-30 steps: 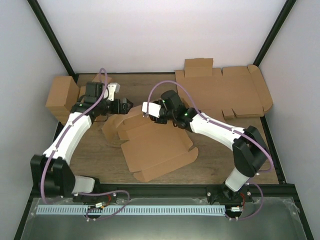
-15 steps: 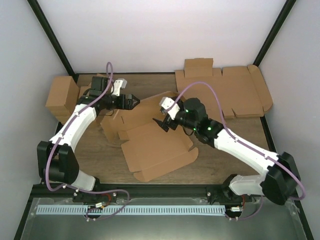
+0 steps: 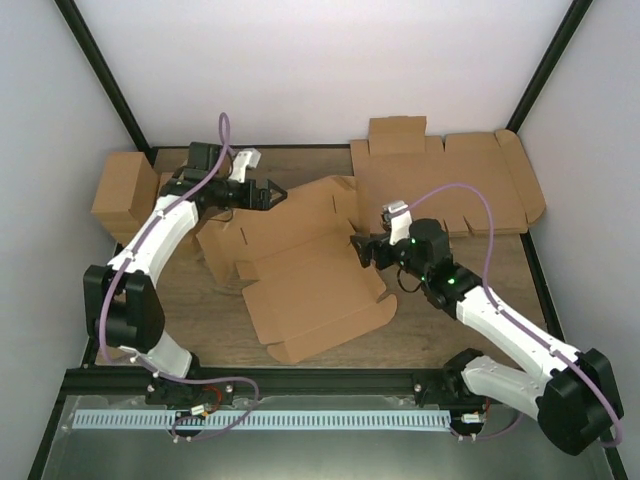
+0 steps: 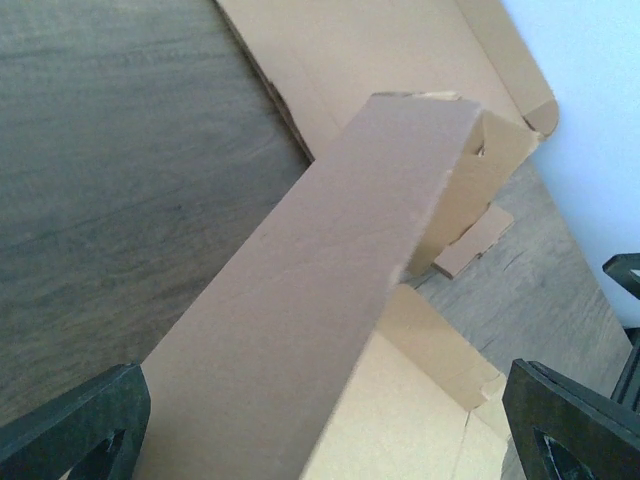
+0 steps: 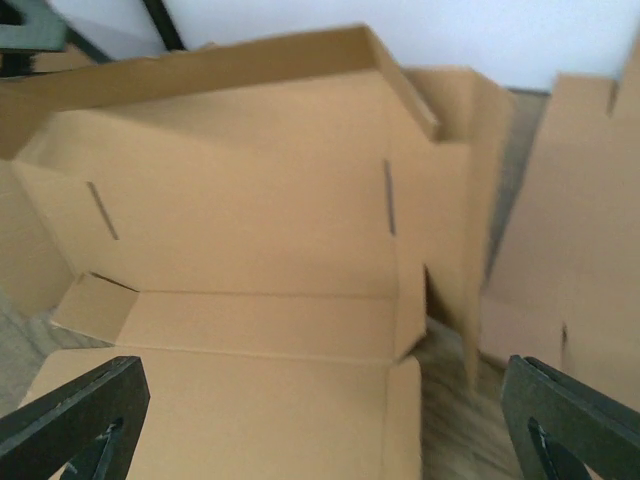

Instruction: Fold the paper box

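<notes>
Left end effector (image 3: 271, 192) and right end effector (image 3: 358, 250) are gaping empty; advising pinching the paper box (image 3: 300, 285) raised wall mid-edge, squarely.

A wide, flat cardboard sheet (image 3: 450, 185) with rounded end flaps lies on the wooden table (image 3: 200, 320), beyond the right gripper (image 3: 358, 248) and off to its right, reaching to the back wall. Seen from the left gripper (image 3: 272, 193), the same sheet (image 4: 350, 40) lies ahead, past bare tabletop. A closed brown carton (image 3: 125, 190) stands well to the left of the left gripper, against the left wall at the table's edge.
</notes>
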{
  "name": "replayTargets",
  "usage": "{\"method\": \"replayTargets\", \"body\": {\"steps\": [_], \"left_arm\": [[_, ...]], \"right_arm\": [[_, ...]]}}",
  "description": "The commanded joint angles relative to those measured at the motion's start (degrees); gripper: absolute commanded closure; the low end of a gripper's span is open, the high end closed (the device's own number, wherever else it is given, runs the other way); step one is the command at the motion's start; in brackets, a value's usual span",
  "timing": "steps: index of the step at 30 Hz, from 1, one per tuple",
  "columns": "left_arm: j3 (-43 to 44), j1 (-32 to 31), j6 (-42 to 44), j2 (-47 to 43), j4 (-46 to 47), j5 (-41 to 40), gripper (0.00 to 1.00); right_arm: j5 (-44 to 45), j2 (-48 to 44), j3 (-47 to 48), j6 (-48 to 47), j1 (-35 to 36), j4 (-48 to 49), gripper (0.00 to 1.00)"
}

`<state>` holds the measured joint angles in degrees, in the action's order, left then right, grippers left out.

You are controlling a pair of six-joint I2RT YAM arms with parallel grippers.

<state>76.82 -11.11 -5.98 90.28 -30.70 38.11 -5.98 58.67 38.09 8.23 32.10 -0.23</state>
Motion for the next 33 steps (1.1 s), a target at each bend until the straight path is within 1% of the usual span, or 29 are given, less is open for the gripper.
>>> {"method": "replayTargets", "body": {"steps": [1, 2, 3, 6, 7, 11, 13, 17, 18, 19, 21, 23, 25, 26, 29, 31, 33], "left_arm": [[1.21, -0.54, 0.67, 0.78, -1.78, 1.00, 0.00], [1.71, -1.13, 1.69, 0.65, -2.20, -0.96, 0.01], [2.50, -2.18, 3.29, 0.51, -2.92, -4.04, 0.04], [4.49, -7.78, 8.60, -0.01, -5.12, -22.18, 0.08], [4.65, -9.30, 10.28, -0.15, -5.09, -25.23, 0.11], [5.00, -12.56, 11.88, 0.68, -5.00, -33.62, 0.26], [4.94, -13.74, 12.54, 0.95, -5.03, -38.10, 0.31], [5.68, -15.64, 13.16, 1.20, -5.54, -46.57, 0.53], [5.57, -16.40, 13.39, 0.96, -5.48, -48.41, 0.57], [5.24, -17.47, 13.79, 0.60, -5.25, -50.45, 0.58], [4.22, -18.55, 14.77, -0.10, -4.62, -52.89, 0.61], [3.79, -18.74, 14.99, -0.27, -4.87, -53.88, 0.65], [3.99, -18.77, 14.70, -0.09, -5.74, -54.81, 0.73], [4.16, -18.83, 14.46, -0.21, -6.23, -55.07, 0.74], [3.74, -19.43, 13.92, -1.20, -7.15, -55.22, 0.76], [3.34, -20.31, 13.90, -2.19, -7.87, -55.37, 0.76], [2.81, -21.37, 13.98, -3.22, -8.62, -55.81, 0.76]], "right_arm": [[-1.72, -2.40, -3.36, 9.43, -4.29, 0.63, 0.00], [-3.00, -2.43, -4.07, 9.95, -5.25, 1.21, 0.00], [-4.15, -2.24, -4.67, 10.30, -6.16, 1.82, 0.00], [-6.62, -1.03, -5.24, 10.23, -7.35, 3.50, 0.00], [-7.03, -0.49, -5.21, 10.11, -7.38, 3.92, 0.00], [-7.88, 2.22, -4.78, 9.42, -7.40, 4.61, 0.03], [-7.67, 3.68, -4.76, 9.53, -7.38, 4.32, 0.05], [-7.32, 4.83, -5.44, 10.50, -7.36, 4.29, 0.09], [-7.29, 5.11, -5.77, 10.74, -7.38, 4.27, 0.11], [-7.17, 5.35, -6.26, 10.86, -7.38, 4.18, 0.13], [-7.10, 6.22, -6.85, 10.80, -7.39, 3.88, 0.15], [-6.60, 7.34, -7.60, 11.03, -7.34, 3.69, 0.18], [-6.86, 8.40, -8.03, 11.44, -7.39, 3.59, 0.25], [-8.00, 8.64, -8.34, 11.34, -7.35, 3.91, 0.29], [-15.16, 8.44, -9.43, 11.06, -7.40, 5.30, 0.43], [-20.88, 9.20, -9.62, 10.95, -7.40, 5.90, 0.49], [-23.19, 11.09, -9.10, 11.33, -7.40, 5.83, 0.58]]}}
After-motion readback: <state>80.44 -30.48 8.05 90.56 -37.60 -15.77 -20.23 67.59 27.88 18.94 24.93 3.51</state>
